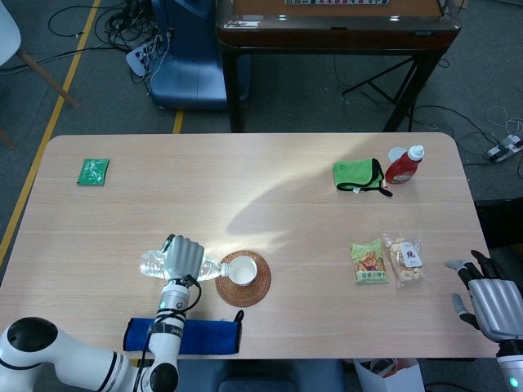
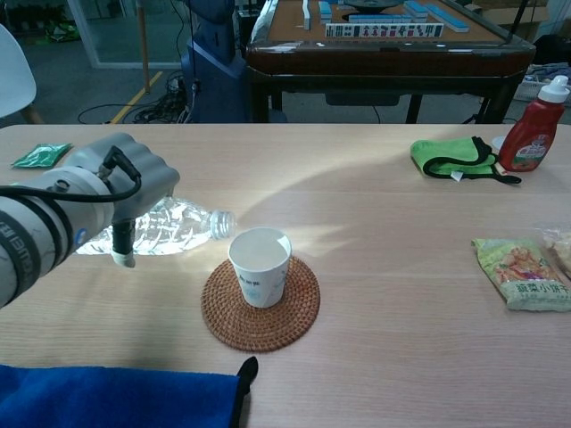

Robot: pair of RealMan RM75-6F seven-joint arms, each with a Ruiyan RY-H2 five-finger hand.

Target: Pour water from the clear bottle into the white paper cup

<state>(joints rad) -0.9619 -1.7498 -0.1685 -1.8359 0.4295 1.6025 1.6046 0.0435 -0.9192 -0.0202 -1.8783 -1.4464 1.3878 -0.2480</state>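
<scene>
The clear plastic water bottle is held nearly level above the tabletop, left of its middle, long axis running left to right and neck pointing right at the white paper cup. The left hand grips its body, fingers wrapped over it. The cup stands upright on a round woven brown coaster, mouth just beside the bottle's opening. A blue folded cloth lies at the front edge. Toward the right: a green snack packet, a clear snack bag, a green cloth and a red sauce bottle near the back right corner. A small green sachet sits at the far left. The right hand hangs off the right front corner, fingers apart. A dark wooden table stands behind.
</scene>
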